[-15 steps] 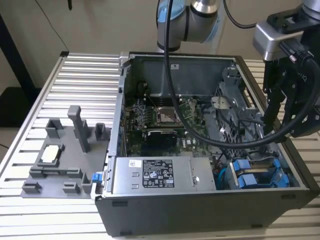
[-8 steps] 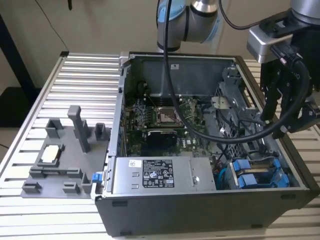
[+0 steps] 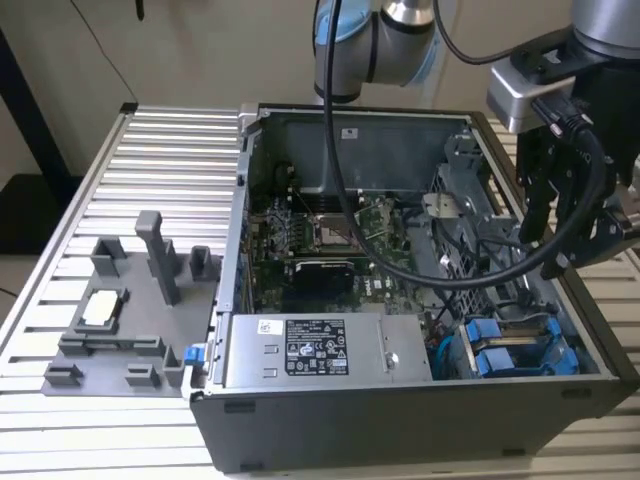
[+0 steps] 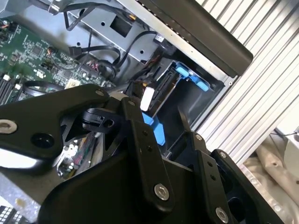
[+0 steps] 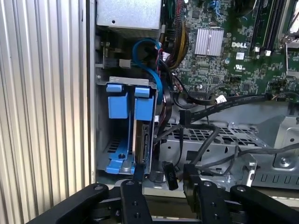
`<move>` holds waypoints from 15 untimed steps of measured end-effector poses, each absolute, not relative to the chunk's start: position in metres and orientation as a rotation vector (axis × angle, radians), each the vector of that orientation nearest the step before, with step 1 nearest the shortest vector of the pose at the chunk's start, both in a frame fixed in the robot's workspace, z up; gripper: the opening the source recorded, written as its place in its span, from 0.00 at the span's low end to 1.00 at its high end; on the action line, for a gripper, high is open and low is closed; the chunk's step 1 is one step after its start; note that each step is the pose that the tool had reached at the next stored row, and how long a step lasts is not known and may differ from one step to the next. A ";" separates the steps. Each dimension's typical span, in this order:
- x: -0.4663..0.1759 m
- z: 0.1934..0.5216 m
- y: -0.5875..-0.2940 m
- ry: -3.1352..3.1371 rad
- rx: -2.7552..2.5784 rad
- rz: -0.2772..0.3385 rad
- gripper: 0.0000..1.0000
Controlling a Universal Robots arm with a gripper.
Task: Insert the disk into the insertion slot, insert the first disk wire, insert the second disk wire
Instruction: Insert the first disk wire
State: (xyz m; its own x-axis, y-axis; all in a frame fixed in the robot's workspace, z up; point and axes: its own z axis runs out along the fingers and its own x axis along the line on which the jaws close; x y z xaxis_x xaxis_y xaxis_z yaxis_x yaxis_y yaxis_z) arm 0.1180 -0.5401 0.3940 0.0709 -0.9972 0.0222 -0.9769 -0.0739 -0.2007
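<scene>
The end effector (image 5: 163,181) hovers with its fingers spread apart, close to the drive cage in the corner of the open case (image 3: 400,425). The disk (image 5: 142,137) stands on edge inside the slot (image 5: 125,82), its blue tab level with a second blue carrier (image 5: 117,100) just beside it. A black connector (image 5: 170,174) on a loose wire shows between the fingers; contact cannot be told. The case rests on a ribbed surface (image 3: 160,160).
</scene>
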 end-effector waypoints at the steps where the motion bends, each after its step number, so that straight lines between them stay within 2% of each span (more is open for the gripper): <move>1: 0.118 0.394 -0.540 2.042 -2.198 -0.232 0.47; 15: 0.118 0.389 -0.540 2.042 -2.199 -0.242 0.47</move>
